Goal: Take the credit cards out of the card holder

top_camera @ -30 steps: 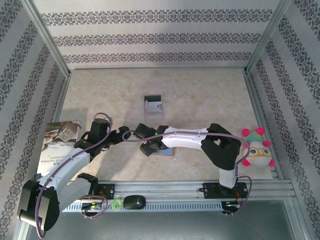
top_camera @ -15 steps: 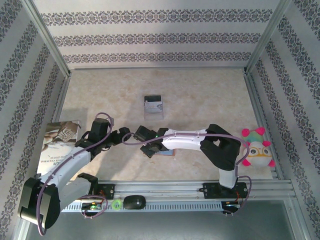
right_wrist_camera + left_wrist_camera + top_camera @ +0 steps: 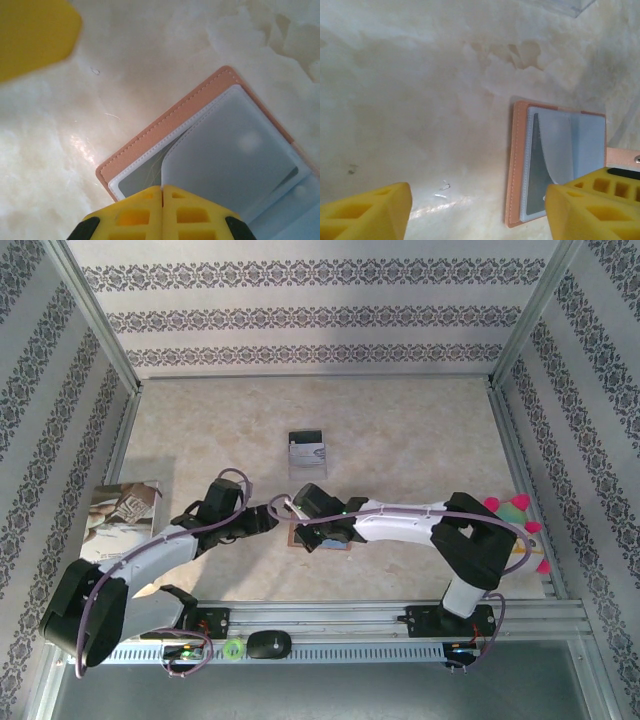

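card holder (image 3: 210,150) lies open, flat on table (image 3: 420,90) | your right gripper (image 3: 162,207) is closed tight over its near edge, probably pinning it | your left gripper (image 3: 477,210) gapes empty, 1 finger beside the holder, likely lining up for cards

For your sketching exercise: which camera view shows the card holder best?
Right wrist: the card holder lies open, stitching and clear pockets sharp. Left wrist shows one half, partly cut off; top external, a small tan sliver.

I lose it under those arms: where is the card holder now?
In the top view the card holder lies open at the table's near middle, under the right end effector, the left end effector left of it.
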You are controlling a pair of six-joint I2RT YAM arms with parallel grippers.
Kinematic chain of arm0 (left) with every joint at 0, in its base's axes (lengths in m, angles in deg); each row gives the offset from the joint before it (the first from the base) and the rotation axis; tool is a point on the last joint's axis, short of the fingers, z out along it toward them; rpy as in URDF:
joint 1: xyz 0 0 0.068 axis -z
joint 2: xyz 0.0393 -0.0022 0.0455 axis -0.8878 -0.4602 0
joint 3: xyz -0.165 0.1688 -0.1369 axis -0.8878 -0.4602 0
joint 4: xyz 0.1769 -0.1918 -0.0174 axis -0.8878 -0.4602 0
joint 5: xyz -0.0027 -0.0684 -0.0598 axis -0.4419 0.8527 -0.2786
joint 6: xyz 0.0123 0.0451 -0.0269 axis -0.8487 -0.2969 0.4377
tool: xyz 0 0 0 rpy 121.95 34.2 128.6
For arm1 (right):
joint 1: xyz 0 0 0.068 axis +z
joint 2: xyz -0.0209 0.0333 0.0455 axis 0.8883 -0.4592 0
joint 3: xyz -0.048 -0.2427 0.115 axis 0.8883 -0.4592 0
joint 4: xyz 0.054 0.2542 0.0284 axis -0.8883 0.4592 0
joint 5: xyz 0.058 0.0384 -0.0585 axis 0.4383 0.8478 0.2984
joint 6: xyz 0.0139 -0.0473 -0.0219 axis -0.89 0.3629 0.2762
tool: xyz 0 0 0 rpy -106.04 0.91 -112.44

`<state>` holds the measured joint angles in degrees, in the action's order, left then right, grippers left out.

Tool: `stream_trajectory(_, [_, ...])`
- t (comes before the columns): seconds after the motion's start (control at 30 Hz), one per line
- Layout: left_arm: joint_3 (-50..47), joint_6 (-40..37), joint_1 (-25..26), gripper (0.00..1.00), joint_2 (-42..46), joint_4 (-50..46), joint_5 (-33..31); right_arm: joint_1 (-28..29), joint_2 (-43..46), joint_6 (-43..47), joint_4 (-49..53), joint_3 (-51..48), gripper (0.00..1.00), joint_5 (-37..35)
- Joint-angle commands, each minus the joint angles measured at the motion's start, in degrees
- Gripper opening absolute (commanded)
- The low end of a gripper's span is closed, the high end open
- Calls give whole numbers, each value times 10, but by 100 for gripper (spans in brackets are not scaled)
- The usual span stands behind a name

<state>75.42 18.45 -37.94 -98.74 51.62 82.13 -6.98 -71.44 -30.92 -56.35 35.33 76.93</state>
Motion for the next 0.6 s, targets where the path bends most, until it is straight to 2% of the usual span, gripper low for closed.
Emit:
stream_trajectory(0.0, [20, -10, 24, 66, -30, 36, -1, -13, 24, -26, -60, -30, 0, 54])
stream_trajectory(0.2, [40, -14, 59, 51, -86, 58, 3, -23, 51, -51, -88, -63, 0, 59])
stream_trajectory(0.47, [66, -26, 87, 33, -117, 58, 4, -26, 78, -72, -117, -102, 0, 38])
stream_trajectory(0.57, [76, -33, 94, 30, -131, 45, 6, -27, 82, -78, -124, -111, 0, 35])
